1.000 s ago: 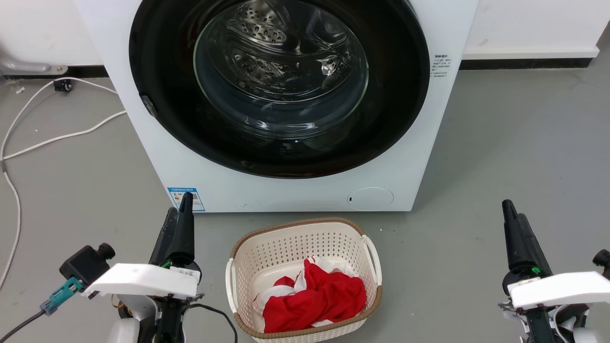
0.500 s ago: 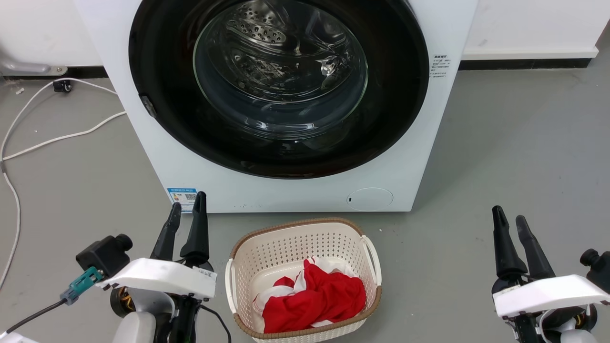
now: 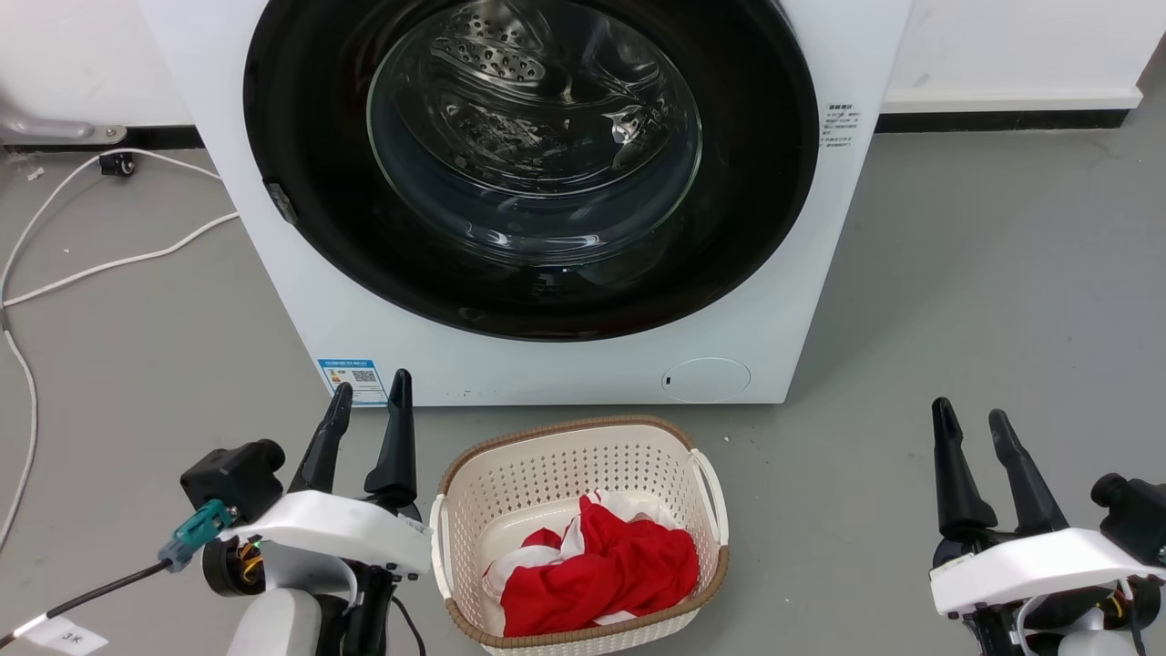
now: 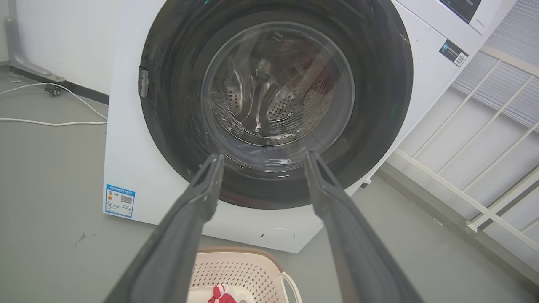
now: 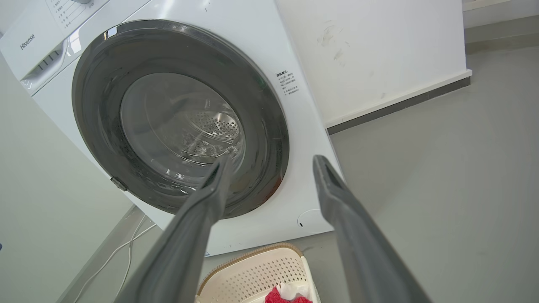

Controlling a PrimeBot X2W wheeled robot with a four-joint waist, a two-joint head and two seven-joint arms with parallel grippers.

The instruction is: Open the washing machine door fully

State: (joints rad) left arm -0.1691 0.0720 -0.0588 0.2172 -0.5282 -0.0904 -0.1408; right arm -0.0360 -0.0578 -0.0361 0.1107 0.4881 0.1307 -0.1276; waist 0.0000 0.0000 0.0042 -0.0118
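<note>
The white washing machine (image 3: 583,364) stands on the floor ahead of me. Its round glossy black door (image 3: 765,182) with the clear glass bowl window lies flat against the front, shut; a small latch tab (image 3: 280,201) sits on its left rim. My left gripper (image 3: 369,396) is open at the lower left, below the machine's blue label (image 3: 352,379), holding nothing. My right gripper (image 3: 971,419) is open at the lower right, well clear of the machine. The door (image 4: 379,97) faces the left wrist view between open fingers; the right wrist view has the door (image 5: 269,126) at a slant.
A cream basket (image 3: 701,474) with red and white cloth (image 3: 601,569) sits on the floor just before the machine, between my arms. White cables (image 3: 109,264) trail on the floor at the left. A white railing (image 4: 476,181) stands beside the machine. A round filter cap (image 3: 707,379) is low on the front.
Both grippers have stayed open. The left arm has shifted a little right and the right arm a little left. The door has not moved.
</note>
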